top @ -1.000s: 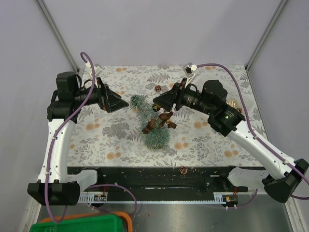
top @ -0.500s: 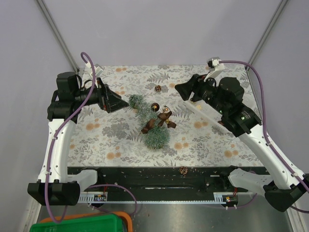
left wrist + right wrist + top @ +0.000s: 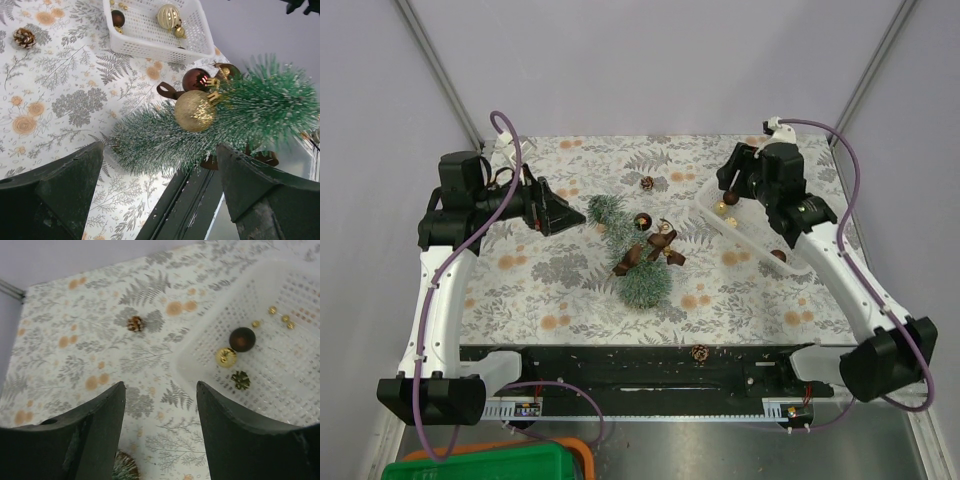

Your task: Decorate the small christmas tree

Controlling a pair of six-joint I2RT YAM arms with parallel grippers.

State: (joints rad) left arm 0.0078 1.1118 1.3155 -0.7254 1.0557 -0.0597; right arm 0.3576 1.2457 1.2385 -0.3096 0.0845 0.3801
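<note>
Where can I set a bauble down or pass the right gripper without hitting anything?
Bare cloth lies near-left, between the left arm and the frosted green bottle-brush tree, and near-right, on the arms' side of the white perforated plastic basket. The far strip is open left of the brown pine cone. Crowded: the middle, from tree to basket.

1. The table (image 3: 520,290) fills the middle of the top view. Its pale cover is printed with grey ferns and orange blooms.
2. The small christmas tree (image 3: 642,284) lies on its side at centre, tip toward the upper left.
3. A white perforated basket (image 3: 748,240) sits slanted at the right.
4. One pine cone (image 3: 647,183) lies above centre — a second cone (image 3: 699,352) rests on the black strip (image 3: 580,360) along the lower edge.
</note>
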